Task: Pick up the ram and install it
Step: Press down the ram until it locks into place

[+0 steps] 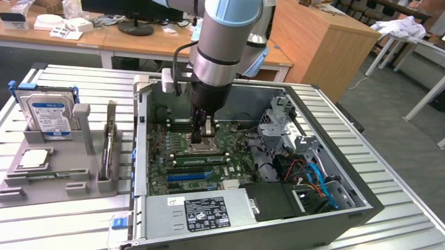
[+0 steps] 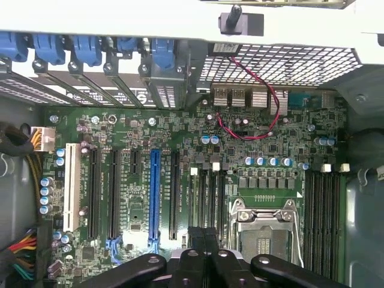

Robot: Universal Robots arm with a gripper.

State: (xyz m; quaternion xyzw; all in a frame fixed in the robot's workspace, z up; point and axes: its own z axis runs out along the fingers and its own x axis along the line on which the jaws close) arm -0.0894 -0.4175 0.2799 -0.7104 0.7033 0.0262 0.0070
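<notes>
**benchrat:** Where's the end effector (image 1: 201, 136) sitting right now?

**slotjockey:** Down inside the open PC case (image 1: 351, 211), hanging just over the motherboard (image 1: 174, 151), right at the CPU socket (image 1: 210, 147). In the wrist view its 2 dark fingers (image 2: 191, 267) are pressed flat against each other, so the end effector (image 2: 204, 264) is clenched with nothing pinched in it.

**benchrat:** And the ram?

**slotjockey:** There's a long green stick, the ram (image 1: 199, 160), lying lengthwise just beside the socket, on the side nearer the silver power supply (image 1: 208, 211). It looks like it's sitting in a slot, but from that angle I can't swear it's fully seated. The fingers are close to it and not touching it.

**benchrat:** Anything else on the counter (image 1: 70, 78)?

**slotjockey:** To the exterior view's left of the case is a grey holder (image 1: 62, 182). A silver hard drive (image 1: 47, 112) with a blue label stands upright in it, and a small square silver chip (image 1: 33, 159) lies flat in front of that. The wrist view looks straight down on the board (image 2: 252, 120): the bare socket (image 2: 264, 231), 1 blue expansion slot (image 2: 154, 198) between black ones, and a red wire (image 2: 264, 114) looping near the rear ports.
</notes>
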